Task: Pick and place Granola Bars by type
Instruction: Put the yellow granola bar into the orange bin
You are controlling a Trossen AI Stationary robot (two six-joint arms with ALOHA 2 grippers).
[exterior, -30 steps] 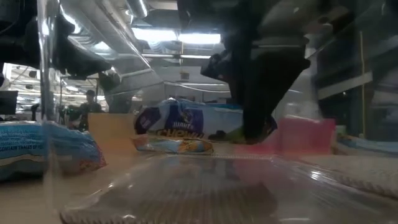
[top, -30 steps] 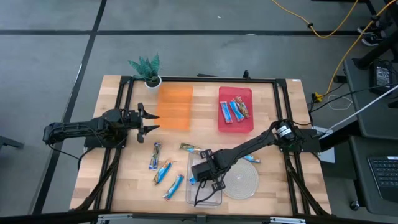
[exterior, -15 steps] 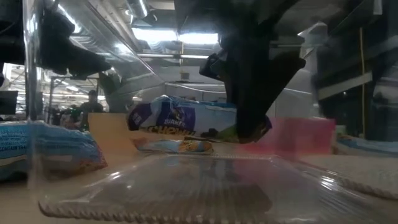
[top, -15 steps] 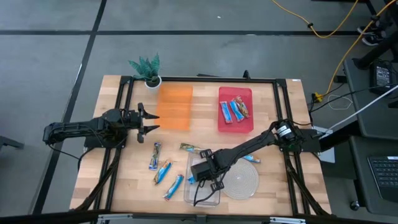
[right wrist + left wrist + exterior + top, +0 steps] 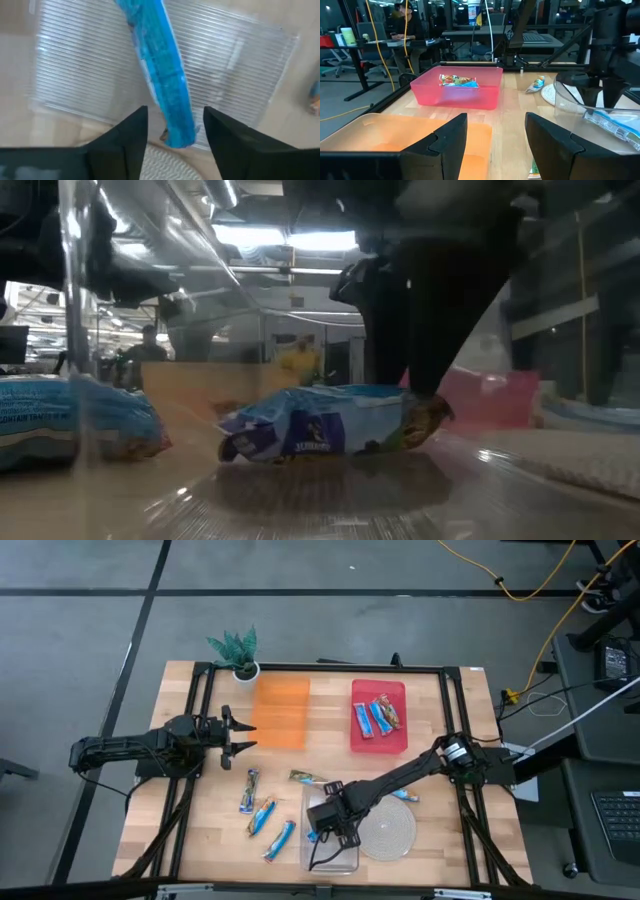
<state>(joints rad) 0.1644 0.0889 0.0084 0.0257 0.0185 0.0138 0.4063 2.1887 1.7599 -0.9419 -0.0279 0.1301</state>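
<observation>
Blue crinkled bar (image 5: 310,425) lying in clear tray (image 5: 240,55); right gripper (image 5: 172,131) fingers spread, straddling bar's end. Left gripper (image 5: 496,137) wide, empty.

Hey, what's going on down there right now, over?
Right gripper over clear tray, open astride blue bar lying in it. Left gripper open, idle near orange tray. Nothing blocking.

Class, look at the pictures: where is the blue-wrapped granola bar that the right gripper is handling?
In the high view, the blue-wrapped granola bar lies in the clear plastic tray at the table's front centre, under the right gripper, beside the round woven mat.
</observation>
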